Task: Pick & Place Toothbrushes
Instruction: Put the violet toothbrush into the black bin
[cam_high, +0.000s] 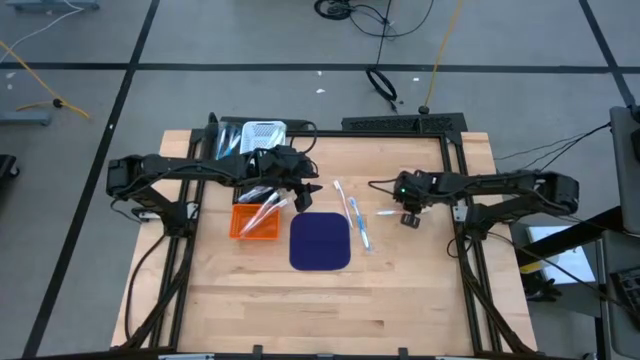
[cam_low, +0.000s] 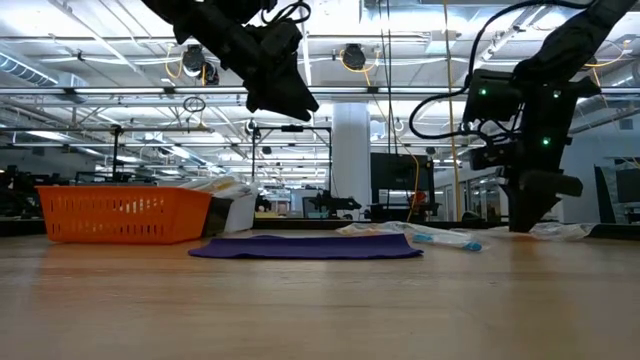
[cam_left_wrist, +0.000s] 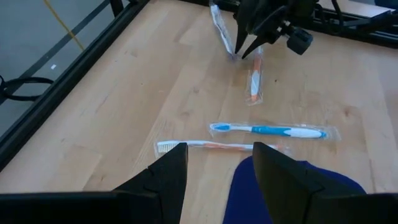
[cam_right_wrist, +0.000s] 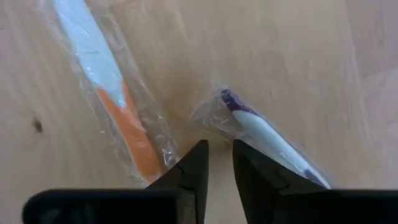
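Wooden table (cam_high: 420, 290) | right hand (cam_right_wrist: 217, 163) between two wrapped toothbrushes (cam_right_wrist: 112, 102)

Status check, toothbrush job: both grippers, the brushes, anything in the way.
Left gripper open, empty, beside orange basket. Right gripper nearly shut, empty, low over wrapped toothbrushes. More loose brushes by blue mat. Nothing in the way.

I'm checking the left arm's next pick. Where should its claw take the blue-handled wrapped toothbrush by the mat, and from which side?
Take the blue-handled toothbrush at mid-handle, coming straight down from above. It lies flat on the table in its clear wrapper, clear of the orange-handled brush beside it, so the left claw, now open, would probably do best closing across its narrow width.
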